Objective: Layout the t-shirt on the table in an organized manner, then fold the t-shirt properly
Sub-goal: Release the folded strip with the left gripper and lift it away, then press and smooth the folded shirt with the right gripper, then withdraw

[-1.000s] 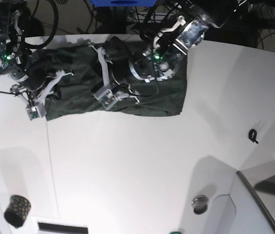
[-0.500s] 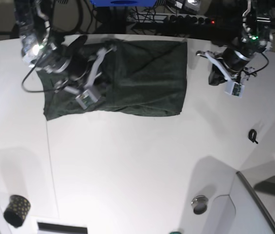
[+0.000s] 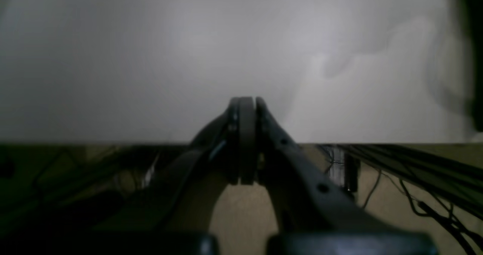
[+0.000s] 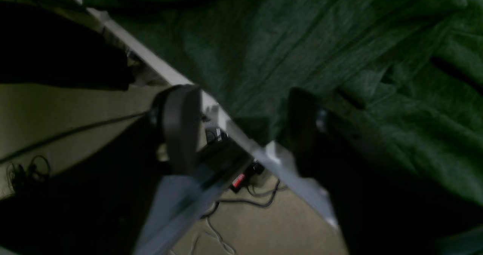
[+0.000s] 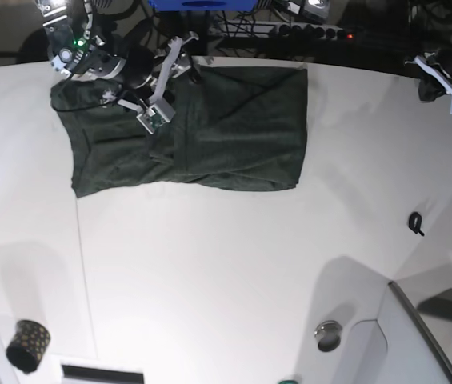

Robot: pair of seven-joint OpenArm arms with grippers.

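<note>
Fabric first: I see the t-shirt (image 5: 202,132) lying at about 11 o'clock on the table (image 5: 234,264), up against its far edge. It makes a rough rectangle with its long axis running from 9 to 3 o'clock across my base view. The 3 o'clock end is squared off and neat, while the 9 o'clock end spreads wider and looser, with creases bunched through the middle.

My right gripper (image 4: 241,134) sits at the shirt's far edge near 11 o'clock. In the right wrist view its fingers (image 4: 181,126) stand apart with nothing between them, one over the floor beyond the table edge, the other above the green cloth.

My left gripper (image 3: 245,138) is off at 2 o'clock, well apart from the shirt, near the table's far edge. In the left wrist view its pads are pressed together on nothing, with bare white tabletop ahead.

A small black gold-dotted cup (image 5: 28,346) stands at 7 o'clock, and a small black clip (image 5: 416,222) lies near 3 o'clock.
</note>
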